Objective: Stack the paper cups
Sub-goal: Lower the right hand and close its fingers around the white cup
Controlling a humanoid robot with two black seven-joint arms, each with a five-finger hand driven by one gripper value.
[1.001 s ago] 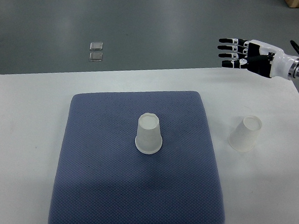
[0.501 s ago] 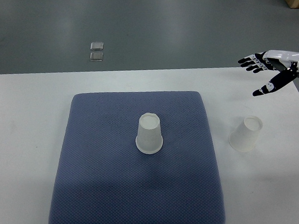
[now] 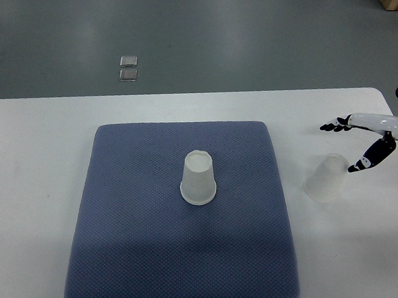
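My right hand (image 3: 361,142) has dropped from above the far right corner to just beside the loose cup (image 3: 325,178), fingers spread, holding nothing. Table (image 3: 36,152): white. Blue mat (image 3: 145,254) mid-table, w/ 2nd cup (image 3: 198,179) upside down at its centre. Loose cup sits nr the right edge; I'd wrap around its mid-wall, light squeeze so the paper won't buckle. No writing legible.

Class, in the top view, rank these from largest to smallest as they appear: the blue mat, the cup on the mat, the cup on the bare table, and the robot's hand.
1. Blue mat
2. Cup on the mat and cup on the bare table: alike, not ranked.
3. Right hand: partly cut off by the edge, so unsure.
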